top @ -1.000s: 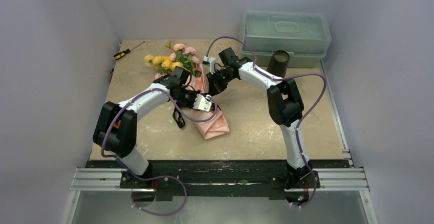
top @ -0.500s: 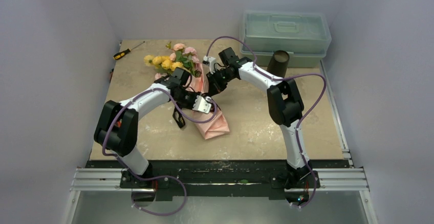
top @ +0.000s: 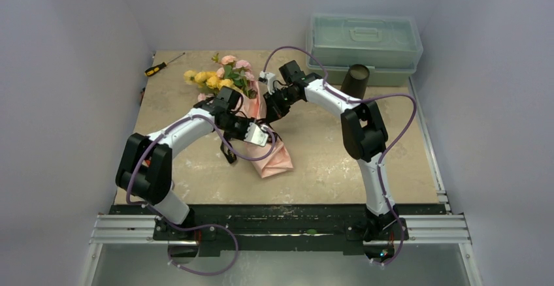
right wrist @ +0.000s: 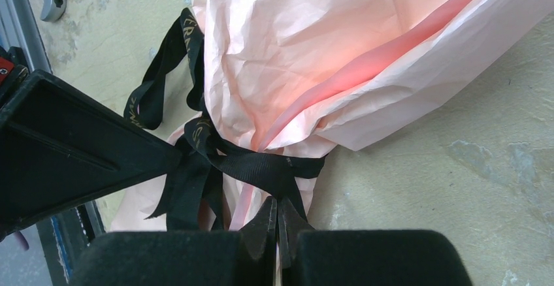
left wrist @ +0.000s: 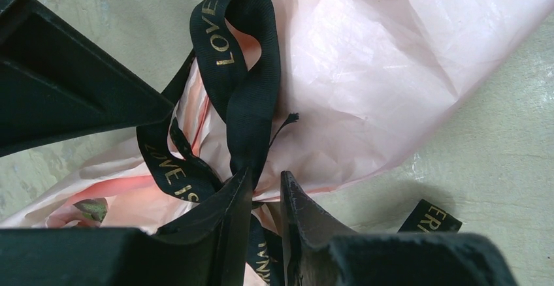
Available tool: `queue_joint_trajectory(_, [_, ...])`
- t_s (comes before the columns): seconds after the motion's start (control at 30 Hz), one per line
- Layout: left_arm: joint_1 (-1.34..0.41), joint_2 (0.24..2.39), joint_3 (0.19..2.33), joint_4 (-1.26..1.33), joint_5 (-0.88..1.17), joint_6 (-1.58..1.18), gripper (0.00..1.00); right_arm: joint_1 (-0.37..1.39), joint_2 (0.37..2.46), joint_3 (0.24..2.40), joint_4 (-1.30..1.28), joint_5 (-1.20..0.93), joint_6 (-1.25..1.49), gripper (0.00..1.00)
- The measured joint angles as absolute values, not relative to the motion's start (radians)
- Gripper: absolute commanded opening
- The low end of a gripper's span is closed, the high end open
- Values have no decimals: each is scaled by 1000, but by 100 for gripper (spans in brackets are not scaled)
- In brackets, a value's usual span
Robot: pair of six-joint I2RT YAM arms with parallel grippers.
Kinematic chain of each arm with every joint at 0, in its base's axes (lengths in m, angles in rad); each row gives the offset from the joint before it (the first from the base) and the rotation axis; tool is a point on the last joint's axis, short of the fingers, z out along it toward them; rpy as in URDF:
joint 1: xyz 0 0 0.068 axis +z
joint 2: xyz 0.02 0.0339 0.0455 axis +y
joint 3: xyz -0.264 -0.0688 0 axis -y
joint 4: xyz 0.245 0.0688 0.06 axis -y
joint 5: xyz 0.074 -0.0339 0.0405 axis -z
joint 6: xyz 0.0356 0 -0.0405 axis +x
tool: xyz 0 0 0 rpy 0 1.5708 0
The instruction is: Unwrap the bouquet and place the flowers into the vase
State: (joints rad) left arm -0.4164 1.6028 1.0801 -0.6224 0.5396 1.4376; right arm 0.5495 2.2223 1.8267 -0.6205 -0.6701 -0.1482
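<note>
Two hands are sitting on the same tie. Left hand [left wrist: 265, 177] is showing its jaws almost together, with a strand of the black ribbon [left wrist: 238, 70] running into the gap at 6 o'clock of the bow loop. Can't tell if that strand is actually being pinched.

Right hand [right wrist: 276, 213] is showing its jaws pressed tight, tips meeting the ribbon band from 6 o'clock. Whether fabric is caught between them isn't showing.

My read: both are going for the tie because the pink paper [left wrist: 366, 70] can't come off while it's holding.

Bouquet [top: 256, 106] is lying flat on the worktop [top: 326, 158], with the flowers [top: 222, 76] pointing to 11 o'clock and the paper tail to 5 o'clock. Vase [top: 357, 81] is waiting well apart at 2 o'clock of the bouquet, against the grey-green box [top: 363, 38]; touching or not, can't tell.

Hidden:
- Stems are lying inside the paper.
- Both arms are covering the knot in the top view.
- Ribbon lettering is getting cut off behind the left fingers.
</note>
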Motion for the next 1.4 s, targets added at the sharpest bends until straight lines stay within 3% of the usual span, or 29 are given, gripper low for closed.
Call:
queue_joint_trajectory(0.2, [-416, 1607, 1080, -622, 530, 1460, 21, 550, 2222, 1829, -620, -668, -146, 0])
queue_joint_trajectory(0.47, [-416, 1651, 1080, -624, 522, 1489, 8, 550, 2222, 1831, -620, -668, -145, 0])
queue_joint_trajectory(0.7, [-416, 1672, 1071, -585, 511, 1496, 30, 550, 2222, 1831, -620, -668, -145, 0])
queue_joint_trajectory(0.9, [-416, 1672, 1069, -569, 511, 1511, 32, 550, 2222, 1831, -621, -668, -146, 0])
queue_joint_trajectory(1.1, [-416, 1696, 1069, -538, 513, 1501, 21, 550, 2222, 1831, -621, -668, -147, 0])
queue_joint_trajectory(1.23, [-416, 1709, 1068, -500, 513, 1452, 0, 550, 2222, 1831, -624, -667, -150, 0])
queue_joint_trajectory(1.4, [-416, 1677, 1042, -434, 509, 1348, 0, 550, 2222, 1831, -624, -667, -152, 0])
